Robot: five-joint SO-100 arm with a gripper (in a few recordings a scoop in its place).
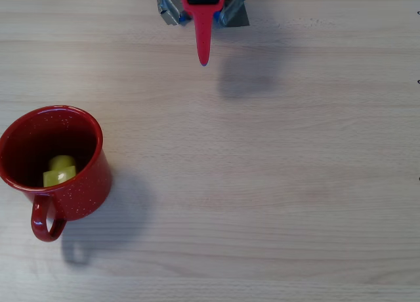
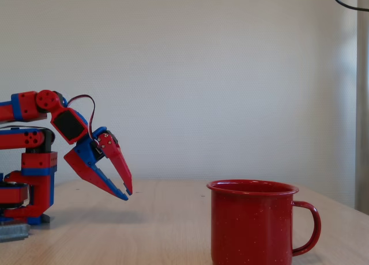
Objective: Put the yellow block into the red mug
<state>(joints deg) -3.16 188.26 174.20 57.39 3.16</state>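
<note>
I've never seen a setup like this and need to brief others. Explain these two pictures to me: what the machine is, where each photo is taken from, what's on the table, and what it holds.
The red and blue machine is a small robot arm ending in a two-fingered pincer. One picture looks straight down from above; there the pincer pokes in from the top edge. The other is taken from the side, level with the wooden table.

On the table stands a red mug with white speckles and a loop handle. From above you can see a small yellow block lying inside it; from the side the mug hides it.

The pincer holds nothing: its fingers are nearly together, empty, hanging above the table well away from the mug.
</note>
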